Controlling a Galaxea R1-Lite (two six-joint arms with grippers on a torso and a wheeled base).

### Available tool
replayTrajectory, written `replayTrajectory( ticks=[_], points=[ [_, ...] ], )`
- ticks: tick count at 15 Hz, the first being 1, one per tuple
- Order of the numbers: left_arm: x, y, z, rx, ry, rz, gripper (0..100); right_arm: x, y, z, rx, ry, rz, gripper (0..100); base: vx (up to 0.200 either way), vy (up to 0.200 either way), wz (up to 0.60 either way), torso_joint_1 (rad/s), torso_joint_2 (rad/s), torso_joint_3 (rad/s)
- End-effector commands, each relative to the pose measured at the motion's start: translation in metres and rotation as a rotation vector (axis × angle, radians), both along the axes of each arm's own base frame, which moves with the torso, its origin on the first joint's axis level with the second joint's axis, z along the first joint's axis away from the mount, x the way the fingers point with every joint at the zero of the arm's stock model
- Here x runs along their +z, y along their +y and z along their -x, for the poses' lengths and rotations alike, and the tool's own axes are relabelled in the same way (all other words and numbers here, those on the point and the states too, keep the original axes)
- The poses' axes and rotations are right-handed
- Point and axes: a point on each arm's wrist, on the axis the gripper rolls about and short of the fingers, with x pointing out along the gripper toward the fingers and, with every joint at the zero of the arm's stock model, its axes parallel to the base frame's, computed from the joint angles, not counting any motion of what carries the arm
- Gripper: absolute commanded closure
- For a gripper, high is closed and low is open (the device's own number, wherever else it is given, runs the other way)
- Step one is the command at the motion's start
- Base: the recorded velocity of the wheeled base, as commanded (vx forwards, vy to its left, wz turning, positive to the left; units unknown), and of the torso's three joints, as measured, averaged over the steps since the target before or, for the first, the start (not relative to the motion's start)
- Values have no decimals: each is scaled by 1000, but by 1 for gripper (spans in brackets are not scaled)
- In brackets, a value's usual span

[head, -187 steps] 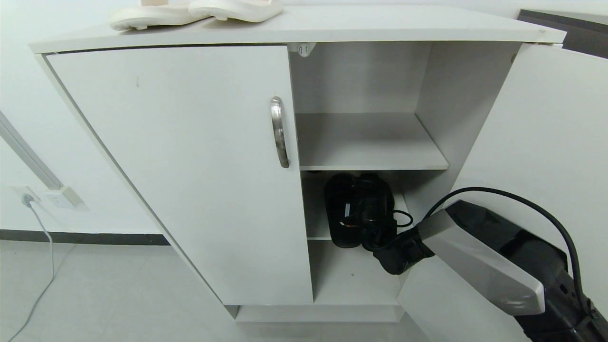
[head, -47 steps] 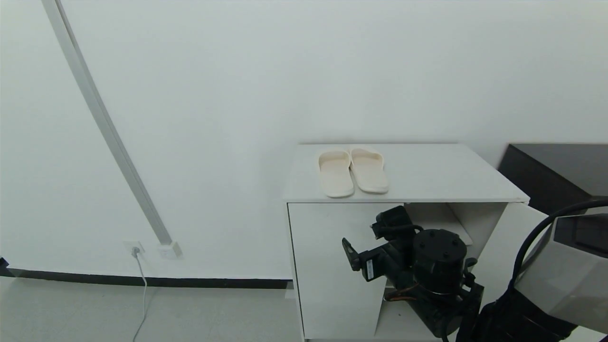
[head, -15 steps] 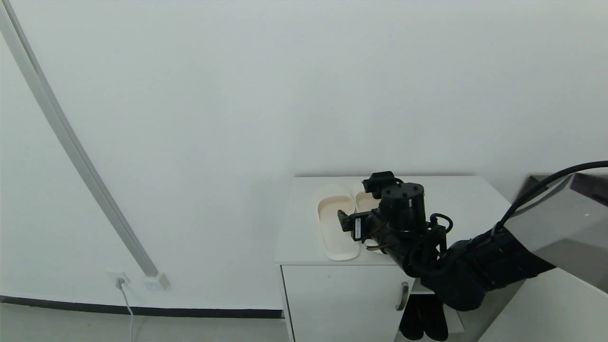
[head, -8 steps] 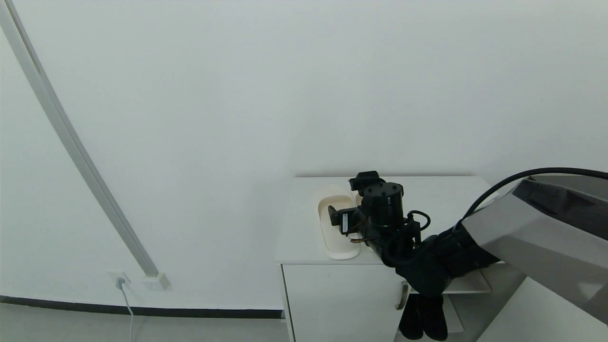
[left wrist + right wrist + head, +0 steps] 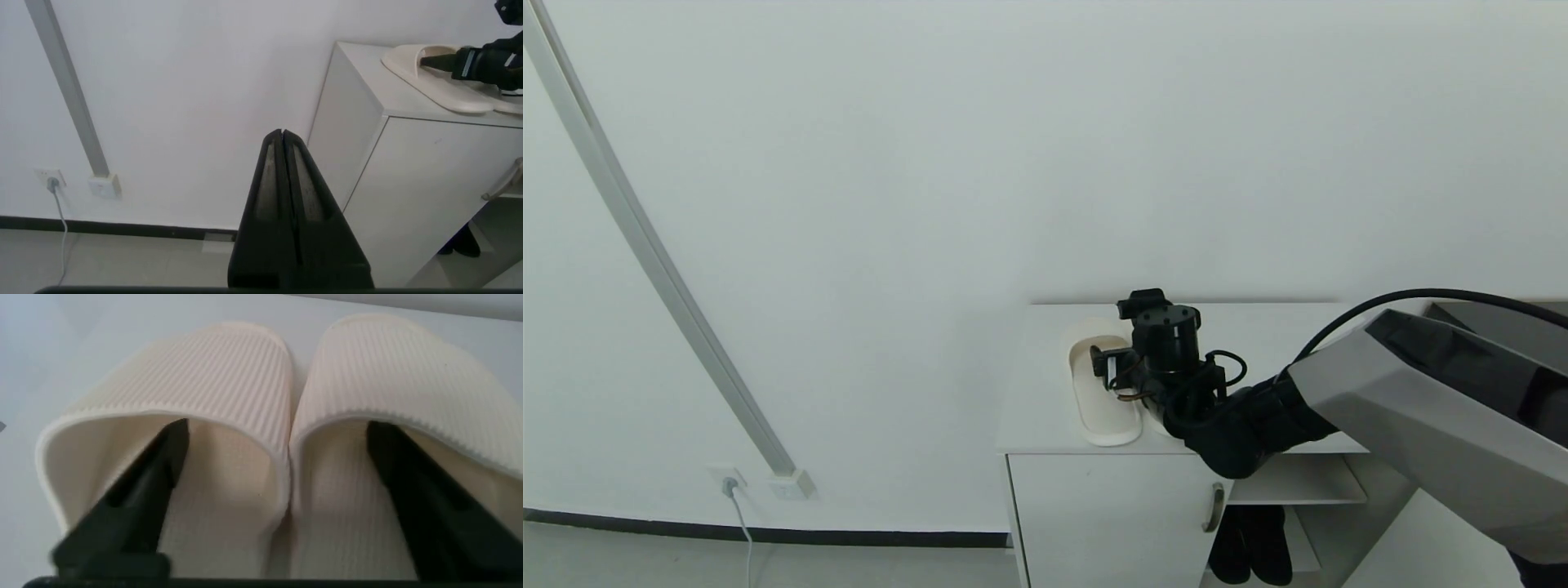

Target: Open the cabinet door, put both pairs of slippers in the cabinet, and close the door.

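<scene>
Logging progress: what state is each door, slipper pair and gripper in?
Cream ribbed foam slippers: on top of the white cabinet.
Black slippers: inside the cabinet, low down.
Left cabinet door: closed.
Right cabinet door: open.
Right gripper: open, a finger in each cream slipper.
Left gripper: shut, empty.

Bright, even, diffuse light; cabinet (image 5: 1094, 523) interior shaded; wall conduit (image 5: 768, 445) bowed by edge distortion.
</scene>
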Motion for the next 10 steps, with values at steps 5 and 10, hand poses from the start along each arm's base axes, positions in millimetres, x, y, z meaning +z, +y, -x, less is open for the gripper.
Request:
replayTrajectory(
  ticks=[5, 10],
  points=[
    [0, 0, 0, 0, 1, 0, 100, 4, 2, -3, 2, -22, 8, 100, 0, 0, 0, 0, 0, 0],
    [0, 0, 0, 0, 1, 0, 100, 44, -13, 26, 18, -51, -14, 100, 0, 0, 0, 0, 0, 0]
  ],
)
